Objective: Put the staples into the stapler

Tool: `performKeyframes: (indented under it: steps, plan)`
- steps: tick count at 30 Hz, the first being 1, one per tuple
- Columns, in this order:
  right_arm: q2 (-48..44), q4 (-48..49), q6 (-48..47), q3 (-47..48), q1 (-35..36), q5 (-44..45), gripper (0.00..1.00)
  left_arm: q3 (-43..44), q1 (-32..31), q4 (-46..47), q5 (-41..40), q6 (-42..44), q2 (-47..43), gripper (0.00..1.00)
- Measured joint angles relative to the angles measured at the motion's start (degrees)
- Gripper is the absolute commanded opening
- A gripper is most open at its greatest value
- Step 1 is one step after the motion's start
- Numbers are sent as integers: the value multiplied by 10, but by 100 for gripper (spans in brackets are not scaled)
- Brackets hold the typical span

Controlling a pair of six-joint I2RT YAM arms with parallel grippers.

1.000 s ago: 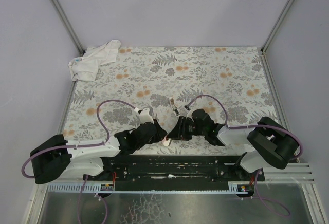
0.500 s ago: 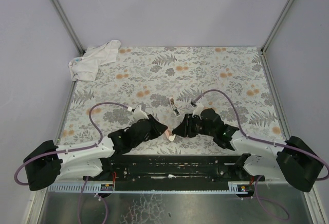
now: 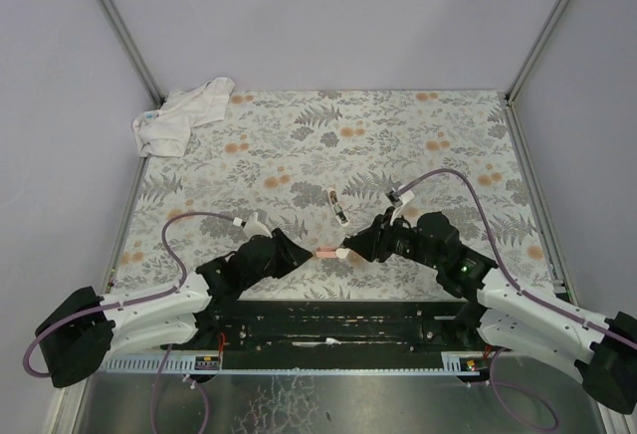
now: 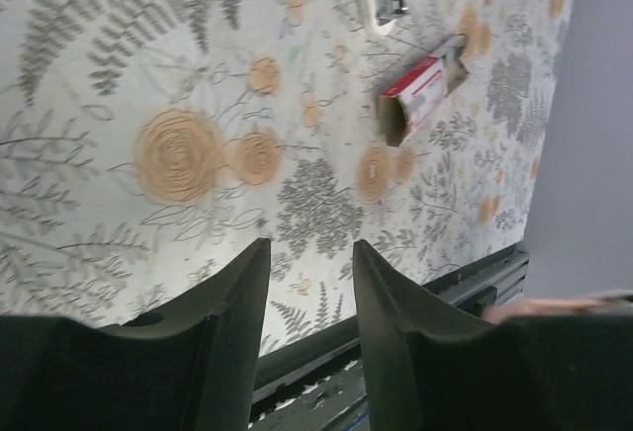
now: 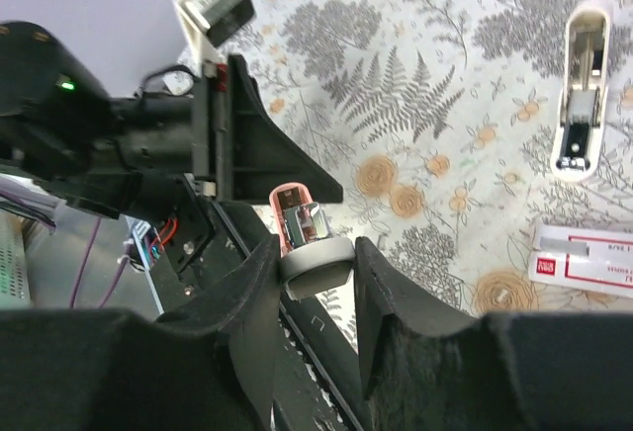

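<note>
The left hand (image 4: pixel 310 253) is now standing open, having let go of the pink-and-cream stapler piece (image 5: pixel 302 231), which the right hand (image 5: pixel 316 258) is gripping alone.

Staple box: flat red-and-white cardboard staple box (image 5: pixel 584 265), lying flat on the floral table cover (image 5: pixel 445 55), printed face up. The left wrist view shows one end open and dark inside. Staples themselves not discernible.
Stapler, loose part: cream plastic stapler bar with a metal channel (image 5: pixel 579 90), lying flat on the cover, channel side up. Near the box, not touching it.
Stapler, held part: pink-and-cream plastic stapler bar (image 5: pixel 305 238), off the table. Cream end clamped between the fingers of the right gripper (image 5: pixel 315 255); pink end with a shiny metal piece projects past the fingertips.
</note>
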Motion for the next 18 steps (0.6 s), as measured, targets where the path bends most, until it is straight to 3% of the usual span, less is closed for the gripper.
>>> performKeyframes:
  steps: [3, 12, 18]
  plan:
    - [-23, 2, -8, 4, 0, 0, 0, -14, 7, -13, 9, -4, -11, 50]
    - [-56, 38, -30, -19, 0, 5, 0, -14, 13, -27, 17, -31, -122, 61]
    - [-72, 122, -52, -69, 0, 8, 0, 4, 17, -8, 29, -71, -148, 79]
